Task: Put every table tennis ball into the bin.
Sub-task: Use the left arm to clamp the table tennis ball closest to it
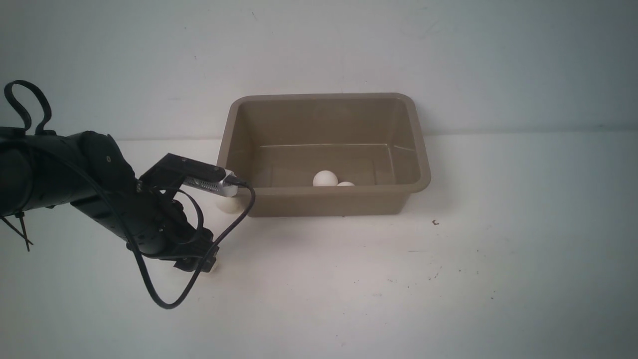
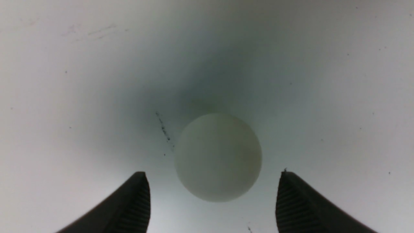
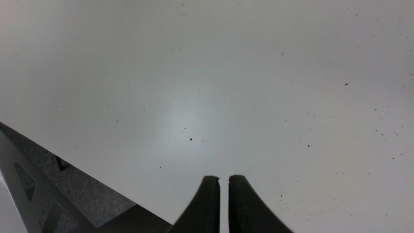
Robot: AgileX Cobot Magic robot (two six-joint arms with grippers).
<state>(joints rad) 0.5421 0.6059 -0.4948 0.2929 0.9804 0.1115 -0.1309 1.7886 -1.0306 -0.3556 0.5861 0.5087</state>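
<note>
Balls are the whole job, and two are home: one inside ball (image 1: 324,178) and a half-hidden ball (image 1: 345,184) behind the near wall lie on the floor of the bin (image 1: 421,164); a stray ball (image 1: 228,205) sits on the table just beside the bin's near left corner, partly behind the wrist camera (image 1: 212,183); the target ball (image 2: 218,157) lies on the table under the left gripper (image 2: 212,174).

The left gripper's fingers (image 2: 136,200) stand wide apart with the target ball centred between them but touching neither. The step in hand looks like the grasp. It would go best by lowering until the pads sit level with the ball's middle, then closing slowly and evenly; a pinch too high, or off centre, would likely squirt so light a sphere away across the smooth top. The right gripper (image 3: 224,181) has its fingers together, holding nothing, well away near the table's edge.

The table (image 1: 448,299) is white, matte, flat and flecked with dark specks; a plain white wall (image 1: 498,60) stands behind; past the edge show grey floor (image 3: 87,200) and a metal frame (image 3: 35,191).
</note>
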